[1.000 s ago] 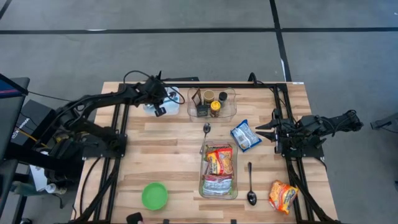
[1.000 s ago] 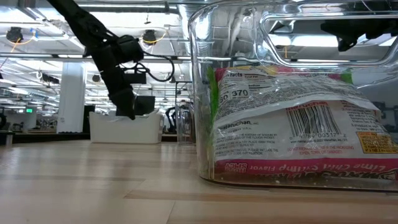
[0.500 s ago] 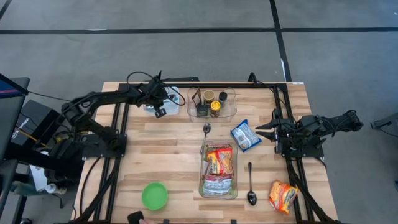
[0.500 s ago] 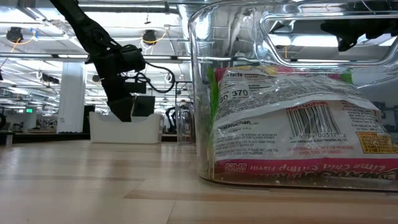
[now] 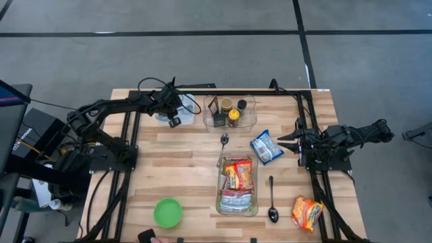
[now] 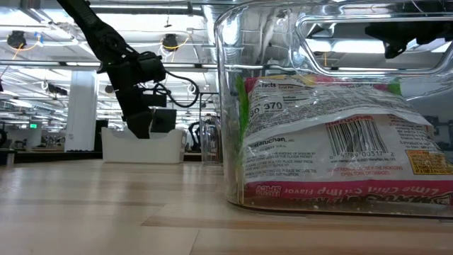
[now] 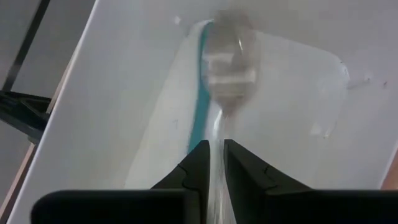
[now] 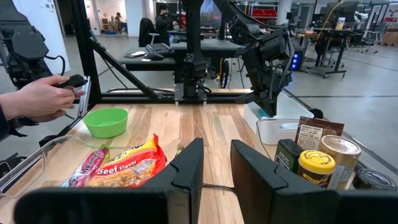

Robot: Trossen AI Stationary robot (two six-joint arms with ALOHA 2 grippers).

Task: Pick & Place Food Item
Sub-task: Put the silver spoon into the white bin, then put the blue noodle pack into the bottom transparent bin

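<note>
The packet in the clear container [image 6: 340, 106] read "370" and "Lime Chili Shrimp Flavor"; another packet [image 8: 121, 165] read "Beef Flavor". The wooden worktop [image 5: 182, 158] stood on grey floor. My left claw [image 7: 214, 163], over the white bin [image 5: 169, 115], had parted slightly around a clear utensil [image 7: 225, 68]. My right claw [image 8: 216, 163] waited, fingers apart, unmoved.

I see even overhead light; the spoon [image 7: 225, 68] ahead of my left gripper [image 7: 214, 163] smears with blur.

left tool [image 7: 216, 163] | clear spoon [image 7: 225, 74] between fingers | above white tray [image 7: 124, 106]
</note>
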